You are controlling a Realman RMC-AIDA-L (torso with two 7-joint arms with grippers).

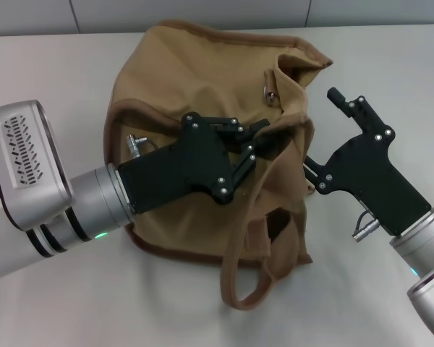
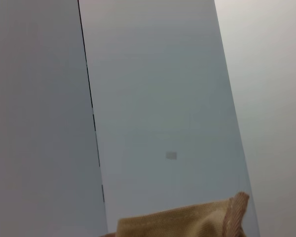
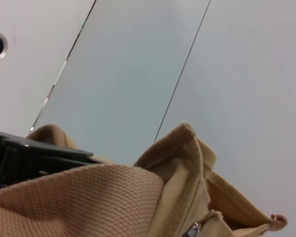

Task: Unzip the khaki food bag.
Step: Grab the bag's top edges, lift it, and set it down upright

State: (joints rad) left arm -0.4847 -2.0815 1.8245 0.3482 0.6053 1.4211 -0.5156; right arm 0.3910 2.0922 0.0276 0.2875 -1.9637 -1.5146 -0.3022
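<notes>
I see the left gripper [image 1: 264, 137] at centre frame, its fingers closed together on a fold of the khaki food bag [image 1: 173, 94], which lies slumped on the white table [image 1: 72, 303] from upper centre to lower centre. A metal ring [image 1: 269, 92] shows at its top. The right gripper [image 1: 325, 130], right of centre, sits beside the bag; one finger [image 1: 340, 97] points up, and it is wide open.
</notes>
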